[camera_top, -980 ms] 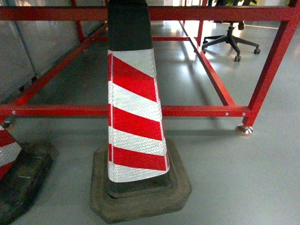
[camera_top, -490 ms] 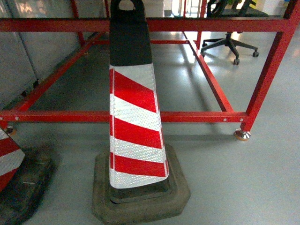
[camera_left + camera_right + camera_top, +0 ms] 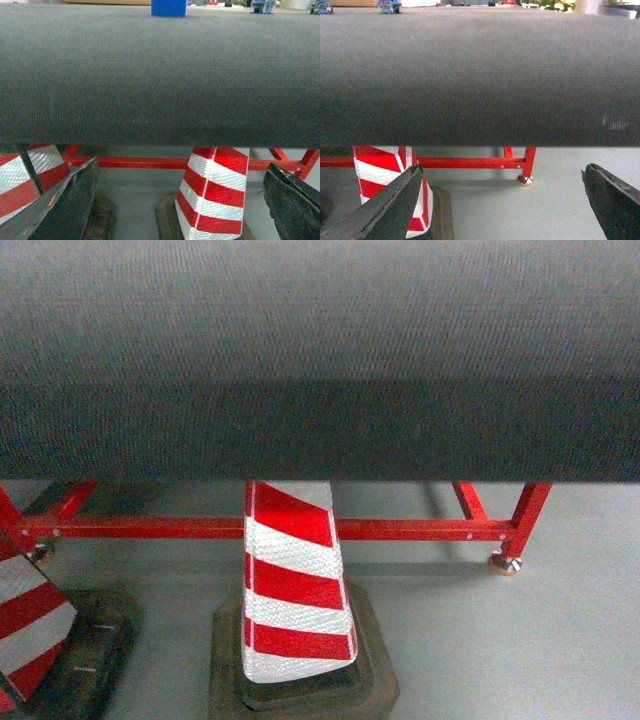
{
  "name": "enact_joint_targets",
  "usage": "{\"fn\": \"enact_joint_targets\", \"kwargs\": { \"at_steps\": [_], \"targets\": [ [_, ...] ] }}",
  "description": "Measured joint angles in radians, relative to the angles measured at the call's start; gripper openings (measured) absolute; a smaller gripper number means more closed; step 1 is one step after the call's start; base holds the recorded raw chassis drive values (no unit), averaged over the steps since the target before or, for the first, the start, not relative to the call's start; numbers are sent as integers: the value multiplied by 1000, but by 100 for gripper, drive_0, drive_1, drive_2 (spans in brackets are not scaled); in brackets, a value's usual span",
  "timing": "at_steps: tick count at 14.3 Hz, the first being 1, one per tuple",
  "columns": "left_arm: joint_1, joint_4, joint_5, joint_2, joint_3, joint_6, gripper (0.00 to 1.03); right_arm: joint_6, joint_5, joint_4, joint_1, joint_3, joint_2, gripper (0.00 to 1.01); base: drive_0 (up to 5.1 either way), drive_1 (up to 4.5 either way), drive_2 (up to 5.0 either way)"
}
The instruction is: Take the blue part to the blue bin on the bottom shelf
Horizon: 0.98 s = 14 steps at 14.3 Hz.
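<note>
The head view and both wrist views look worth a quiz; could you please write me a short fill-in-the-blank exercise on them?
1. The traffic cone has red and ____ stripes.
2. The frame behind the cone is painted ____.
3. Far across the dark surface in the left wrist view stands a ____ block.
4. Both the left pincer and the right pincer have jaws spread ____.

Missing words: white; red; blue; open

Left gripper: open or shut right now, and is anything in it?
Open and empty. In the left wrist view the two dark fingers sit at opposite edges of the frame, with only the striped cone and floor between them, below the dark mat.
</note>
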Motion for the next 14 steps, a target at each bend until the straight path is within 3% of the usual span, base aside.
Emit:
{"fn": "enact_joint_targets", "kwargs": {
  "at_steps": [14],
  "targets": [
    [0, 5, 0, 0, 0, 0, 98, 1, 1, 5, 0, 0, 0, 98, 0, 0, 0]
  ]
}}
